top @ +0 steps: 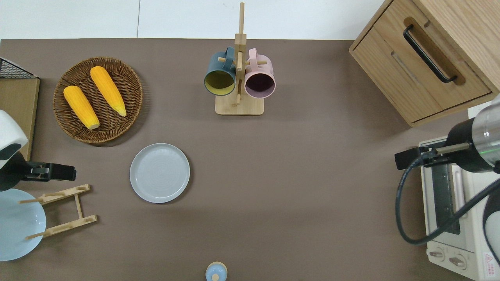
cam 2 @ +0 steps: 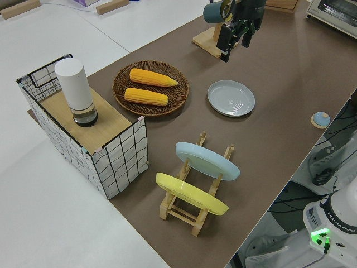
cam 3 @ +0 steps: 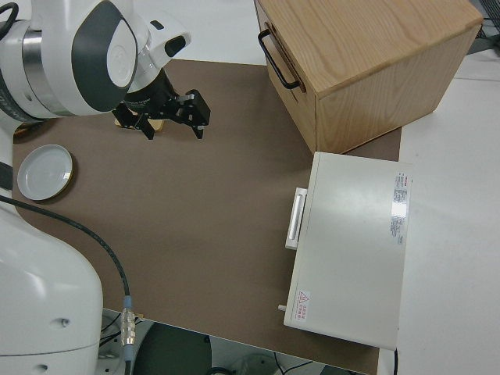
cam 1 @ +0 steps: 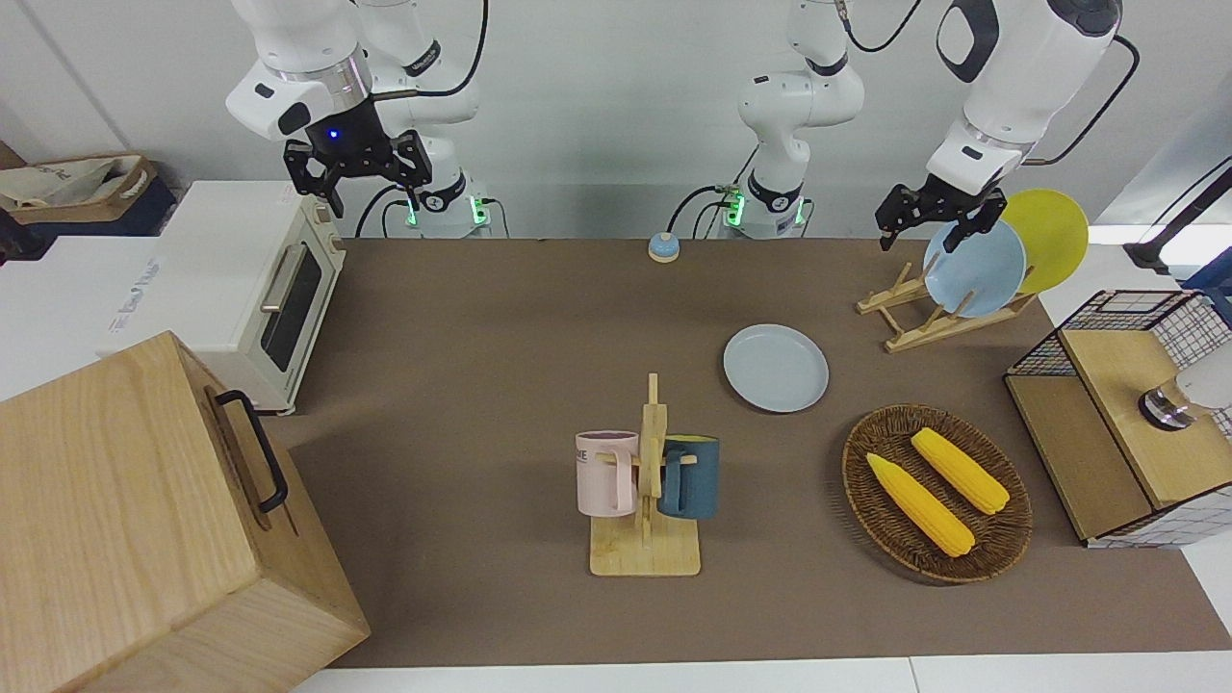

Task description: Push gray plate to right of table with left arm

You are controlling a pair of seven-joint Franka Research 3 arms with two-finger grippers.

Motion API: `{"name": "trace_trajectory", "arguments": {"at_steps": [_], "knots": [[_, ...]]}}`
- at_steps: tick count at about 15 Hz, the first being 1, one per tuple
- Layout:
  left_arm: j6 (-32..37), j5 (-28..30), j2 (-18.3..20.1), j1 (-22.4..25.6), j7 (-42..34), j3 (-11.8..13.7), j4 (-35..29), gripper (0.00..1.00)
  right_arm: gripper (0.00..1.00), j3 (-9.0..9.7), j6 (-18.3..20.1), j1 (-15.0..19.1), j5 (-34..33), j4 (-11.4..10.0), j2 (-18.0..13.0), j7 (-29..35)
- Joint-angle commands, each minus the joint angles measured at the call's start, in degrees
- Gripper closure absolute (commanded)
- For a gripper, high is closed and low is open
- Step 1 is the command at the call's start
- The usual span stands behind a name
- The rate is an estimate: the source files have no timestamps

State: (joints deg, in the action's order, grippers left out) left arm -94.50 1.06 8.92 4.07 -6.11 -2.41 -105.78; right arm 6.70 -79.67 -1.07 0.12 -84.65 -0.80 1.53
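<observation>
Basket point(top: 134, 84) holds 2 corn cobs point(top: 93, 96); gray plate point(top: 159, 173) lies bare.

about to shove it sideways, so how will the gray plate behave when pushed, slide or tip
The gray plate lies flat on the matte brown table, so it should slide rather than tip or roll. Its low rim gives a finger little to catch, so a high push may skip over it. It looks stiff and probably light, so it may spin if pushed off-centre.
</observation>
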Motion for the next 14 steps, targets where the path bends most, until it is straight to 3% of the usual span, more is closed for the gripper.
{"name": "trace_trajectory", "arguments": {"at_steps": [1,14], "knots": [[1.5,0.4,-0.4,0.6,0.5,0.8,1.1,0.00,0.017,0.77,0.8,1.2,0.6,0.5,-0.2,0.1],[2.9,0.7,-0.4,0.7,2.8,1.5,0.9,0.00,0.017,0.77,0.8,1.2,0.6,0.5,-0.2,0.1]]}}
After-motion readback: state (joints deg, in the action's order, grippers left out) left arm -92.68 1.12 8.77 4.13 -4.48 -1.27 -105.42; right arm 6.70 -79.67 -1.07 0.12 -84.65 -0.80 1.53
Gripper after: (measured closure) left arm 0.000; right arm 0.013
